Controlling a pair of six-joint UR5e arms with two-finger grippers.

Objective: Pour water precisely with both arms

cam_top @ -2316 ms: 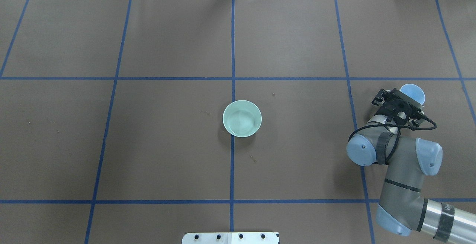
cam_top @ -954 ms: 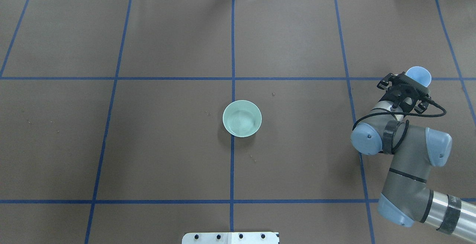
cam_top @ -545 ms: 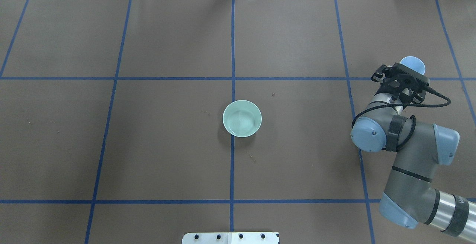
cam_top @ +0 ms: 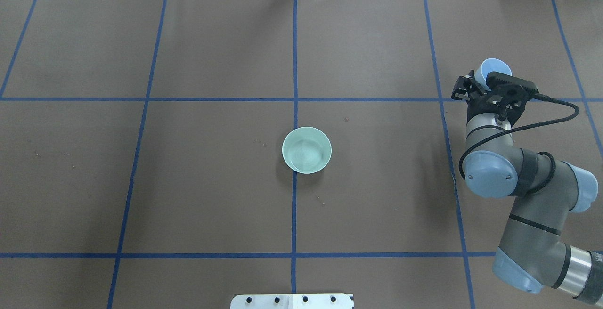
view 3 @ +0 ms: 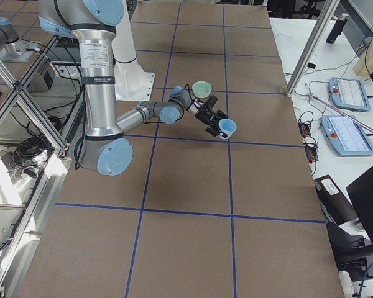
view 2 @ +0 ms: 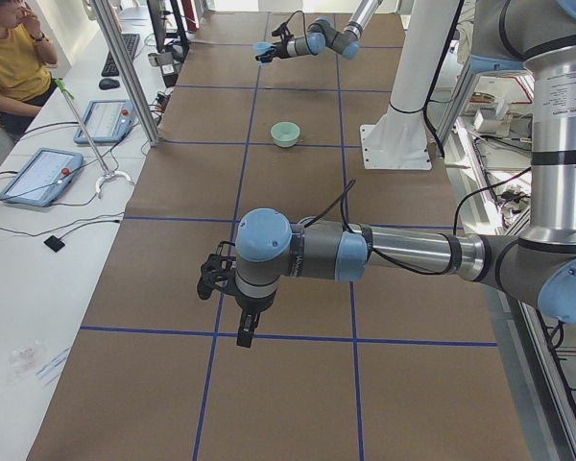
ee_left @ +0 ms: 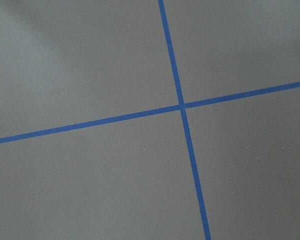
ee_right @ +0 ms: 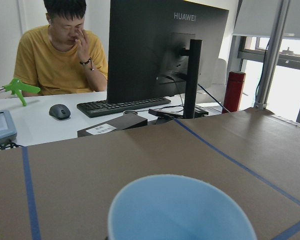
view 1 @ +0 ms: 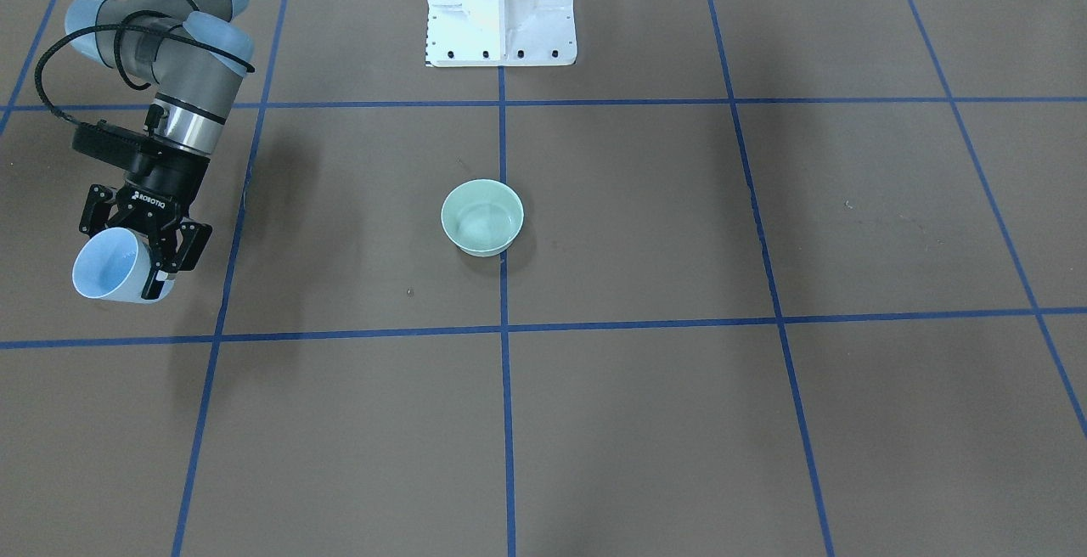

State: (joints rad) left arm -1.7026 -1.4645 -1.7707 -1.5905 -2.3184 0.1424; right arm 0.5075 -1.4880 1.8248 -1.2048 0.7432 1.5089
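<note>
Well, the writing first: you can read "ROBOTIQ" in white on the body of the right gripper (view 1: 127,268), and "HUAWEI" across the top back edge of the black monitor (ee_right: 160,50) that the right wrist camera faces. A band high on the right arm (view 1: 183,56) carries lettering too, but it is too small to read.

That gripper is clamped around a light blue cup (cam_top: 493,68), fingers on either side of its wall and its mouth facing up. You'll find it far out on the robot's right, well apart from the pale green bowl (cam_top: 285,150) that stands on the blue centre line of the brown table (cam_top: 212,40).

As for the water (cam_top: 306,154), none shows inside the bowl. The wrist camera cuts off the cup's lower half, so I cannot tell whether any lies in there.

Your left gripper (view 2: 216,280) shows only in the side view, dark and large, and I cannot tell how its fingers stand.
</note>
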